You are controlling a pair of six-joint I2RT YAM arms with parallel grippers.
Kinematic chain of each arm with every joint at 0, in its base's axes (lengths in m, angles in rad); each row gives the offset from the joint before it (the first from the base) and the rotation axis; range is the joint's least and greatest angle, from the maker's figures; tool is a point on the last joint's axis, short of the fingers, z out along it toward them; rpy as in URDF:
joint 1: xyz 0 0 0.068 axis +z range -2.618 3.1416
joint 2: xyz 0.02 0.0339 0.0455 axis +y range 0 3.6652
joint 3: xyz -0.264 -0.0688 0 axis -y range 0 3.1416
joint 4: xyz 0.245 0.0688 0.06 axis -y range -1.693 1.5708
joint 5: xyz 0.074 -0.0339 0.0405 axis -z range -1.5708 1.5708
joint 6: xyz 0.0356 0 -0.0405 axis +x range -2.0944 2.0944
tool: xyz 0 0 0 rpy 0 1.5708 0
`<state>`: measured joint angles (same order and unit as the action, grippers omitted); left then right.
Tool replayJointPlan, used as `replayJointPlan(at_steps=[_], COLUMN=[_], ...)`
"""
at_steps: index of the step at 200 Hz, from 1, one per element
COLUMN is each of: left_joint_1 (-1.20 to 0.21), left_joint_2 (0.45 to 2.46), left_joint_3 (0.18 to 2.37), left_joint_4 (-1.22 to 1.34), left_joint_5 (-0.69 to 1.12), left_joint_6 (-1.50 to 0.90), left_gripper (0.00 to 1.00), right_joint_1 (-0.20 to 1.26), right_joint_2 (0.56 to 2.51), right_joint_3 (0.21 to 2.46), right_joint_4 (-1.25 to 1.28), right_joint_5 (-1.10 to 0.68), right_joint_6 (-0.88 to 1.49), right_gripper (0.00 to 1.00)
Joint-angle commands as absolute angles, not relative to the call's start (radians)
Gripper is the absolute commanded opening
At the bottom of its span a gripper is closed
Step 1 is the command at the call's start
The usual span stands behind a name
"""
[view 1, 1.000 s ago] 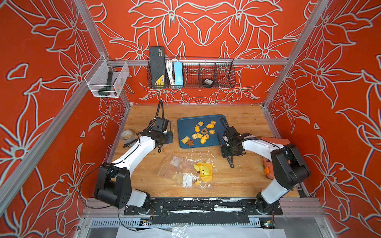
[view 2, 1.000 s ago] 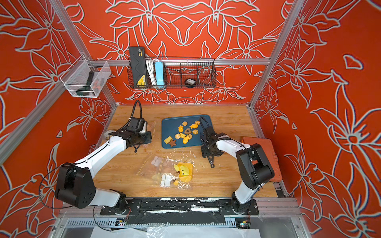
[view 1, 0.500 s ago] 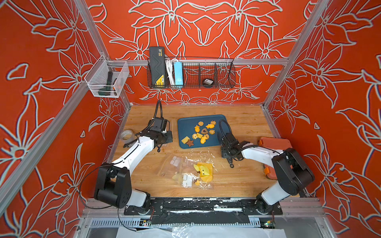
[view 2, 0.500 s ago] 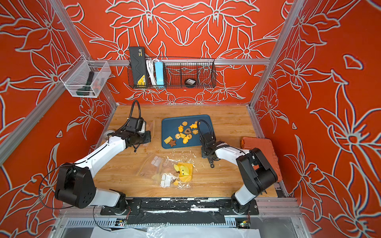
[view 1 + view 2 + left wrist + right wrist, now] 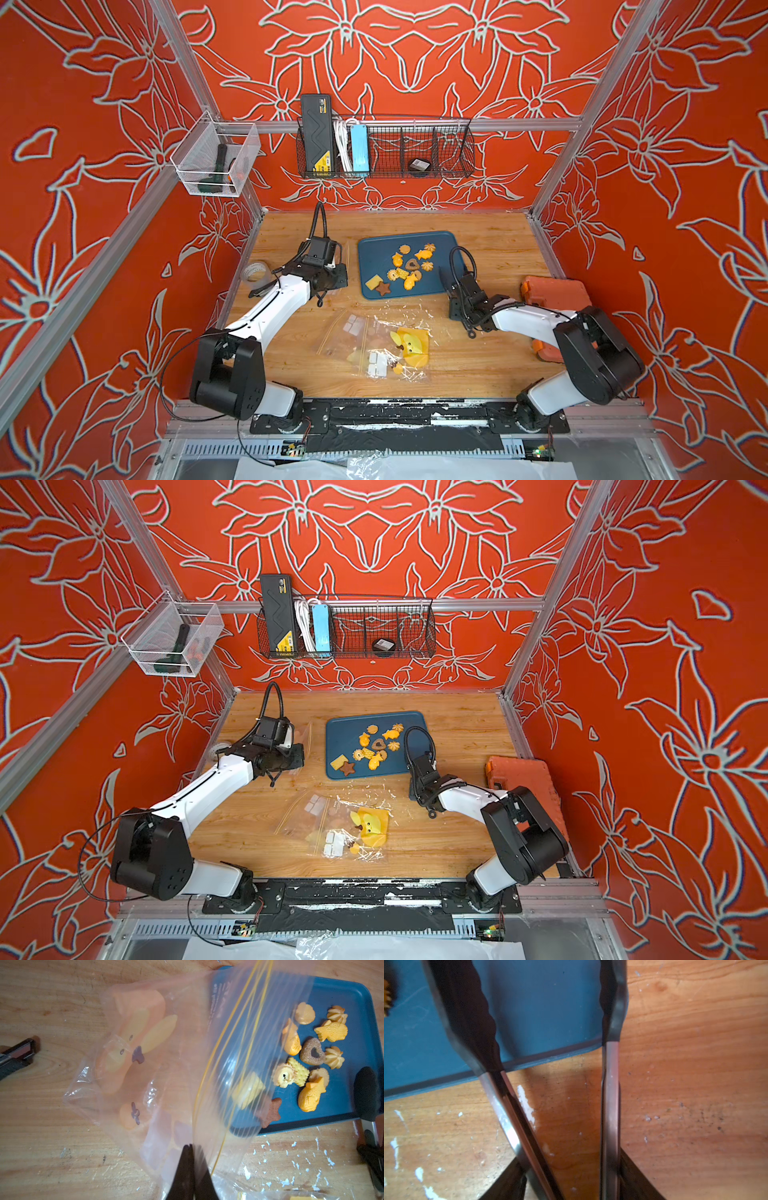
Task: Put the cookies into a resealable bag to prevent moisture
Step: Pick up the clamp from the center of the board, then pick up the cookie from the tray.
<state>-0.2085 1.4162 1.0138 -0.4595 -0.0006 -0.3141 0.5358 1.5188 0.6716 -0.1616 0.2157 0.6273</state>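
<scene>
Several cookies (image 5: 409, 266) (image 5: 376, 746) (image 5: 307, 1059) lie on a blue tray (image 5: 374, 257) (image 5: 345, 733) (image 5: 353, 993) (image 5: 539, 1001). My left gripper (image 5: 334, 278) (image 5: 190, 1146) is shut on the edge of a clear resealable bag (image 5: 166, 1064), which hangs open beside the tray's left side. My right gripper (image 5: 457, 301) (image 5: 569, 1159) is shut on a pair of black-tipped metal tongs (image 5: 506, 1122) (image 5: 365, 1093) (image 5: 443, 276). The tong tips stand apart over the tray's near right corner, with nothing between them.
More clear bags (image 5: 382, 345) (image 5: 349, 825) with yellow prints lie on the wooden table in front of the tray. A tape roll (image 5: 255, 272) sits at the left edge and an orange case (image 5: 555, 295) at the right. White flecks (image 5: 291, 1163) dot the wood.
The right arm has dropped lower and swung out to the right while the tongs' arms draw closer together. The left arm and its bag have stayed put.
</scene>
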Motion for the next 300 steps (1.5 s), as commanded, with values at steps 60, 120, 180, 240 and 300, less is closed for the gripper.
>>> replayJointPlan(at_steps=[60,120,180,240,300], left_joint_1=[-0.199,-0.199,-0.199,-0.199,-0.199], left_joint_2=[1.392,1.427,1.476,1.524,1.545], left_joint_3=[1.002,1.034,1.092,1.141,1.142], left_joint_4=[-0.449,-0.457,-0.488,-0.493,-0.476], left_joint_5=[0.01,0.053,0.065,0.067,0.09], left_joint_6=[-0.301,-0.284,-0.294,-0.3,-0.298], left_gripper=[0.0,0.0,0.0,0.0,0.0], right_joint_1=[0.536,0.536,0.544,0.596,0.634], right_joint_2=[1.264,1.104,1.214,1.34,1.442], right_joint_3=[0.616,0.688,0.829,0.935,1.024], right_joint_4=[-0.326,-0.485,-0.613,-0.615,-0.639], right_joint_5=[0.251,0.0,-0.245,-0.22,-0.138], right_joint_6=[0.547,0.406,0.326,0.305,0.328], right_gripper=[0.45,0.46,0.48,0.49,0.51])
